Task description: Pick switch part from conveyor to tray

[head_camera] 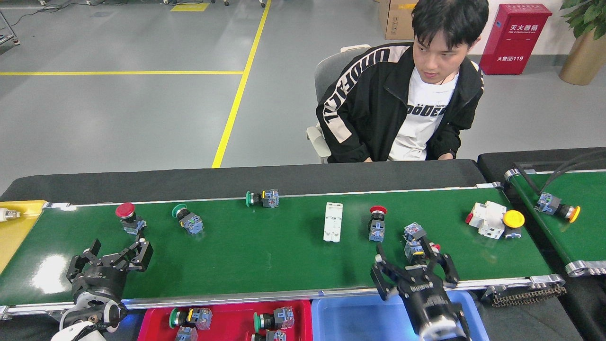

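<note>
The conveyor (265, 251) carries several switch parts. At the left lie a red-capped one (126, 216) and a green-capped one (188, 220). Another green one (262, 198) rests by the far rail. A red one (377, 223) stands mid-right, and a red-capped pair (413, 235) lies beside it. My right gripper (414, 269) is open just in front of that pair, its fingers either side of the nearer part. My left gripper (117, 251) hangs open over the belt's left end, below the red-capped part. The red tray (151, 322) holds several switch parts. The blue tray (345, 317) sits beside it.
A white breaker (333, 228) lies mid-belt. Another white breaker (487, 219) with a yellow-capped switch beside it sits at the right end. A person (402, 104) sits behind the belt. A second belt (582, 227) at right holds a switch. A yellow tray (14, 232) is at far left.
</note>
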You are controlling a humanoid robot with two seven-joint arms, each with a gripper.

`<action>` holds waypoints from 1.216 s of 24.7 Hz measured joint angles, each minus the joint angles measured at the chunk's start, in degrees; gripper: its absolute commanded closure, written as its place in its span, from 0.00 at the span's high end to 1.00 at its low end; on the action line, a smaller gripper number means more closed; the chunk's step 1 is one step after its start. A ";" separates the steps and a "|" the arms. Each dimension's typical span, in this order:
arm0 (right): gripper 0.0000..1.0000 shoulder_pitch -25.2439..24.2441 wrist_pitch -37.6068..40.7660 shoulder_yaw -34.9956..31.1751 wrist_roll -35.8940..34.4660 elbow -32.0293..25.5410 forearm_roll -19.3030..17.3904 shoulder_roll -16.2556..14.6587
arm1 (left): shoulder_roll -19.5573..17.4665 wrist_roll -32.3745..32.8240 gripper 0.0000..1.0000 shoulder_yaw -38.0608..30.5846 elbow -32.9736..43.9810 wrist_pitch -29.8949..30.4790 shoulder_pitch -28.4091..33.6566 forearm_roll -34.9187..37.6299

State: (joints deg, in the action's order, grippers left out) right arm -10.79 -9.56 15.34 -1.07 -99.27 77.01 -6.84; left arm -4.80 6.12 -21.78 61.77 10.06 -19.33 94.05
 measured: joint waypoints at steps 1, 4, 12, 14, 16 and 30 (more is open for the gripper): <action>0.98 -1.44 -0.06 -0.04 -0.78 -0.60 0.00 0.00 | -0.21 -0.17 1.00 0.06 -1.32 -0.26 -1.07 0.00; 0.98 -1.82 -0.27 -0.05 -1.53 -0.96 0.09 0.19 | -1.71 -0.98 1.00 0.27 -6.74 -0.98 -4.86 0.02; 0.98 3.44 -0.67 1.01 1.01 2.02 6.96 9.76 | -10.22 -5.23 0.08 6.48 -28.81 -4.23 -15.32 -0.19; 0.98 5.47 -1.66 1.14 2.29 4.90 8.03 10.82 | -10.58 -5.89 0.02 6.58 -31.01 -4.38 -15.89 -0.22; 0.98 7.77 -2.57 1.26 3.10 7.90 8.25 10.91 | -10.61 -6.15 0.00 6.59 -31.40 -3.65 -16.10 -0.30; 0.98 21.92 -7.91 4.84 6.33 25.63 8.10 15.20 | -8.79 -4.17 0.03 6.77 4.22 2.91 5.06 -11.18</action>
State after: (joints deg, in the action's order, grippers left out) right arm 11.13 -17.47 20.18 5.25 -73.64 85.11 8.36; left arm -13.59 1.94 -15.01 65.99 12.97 -14.27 82.87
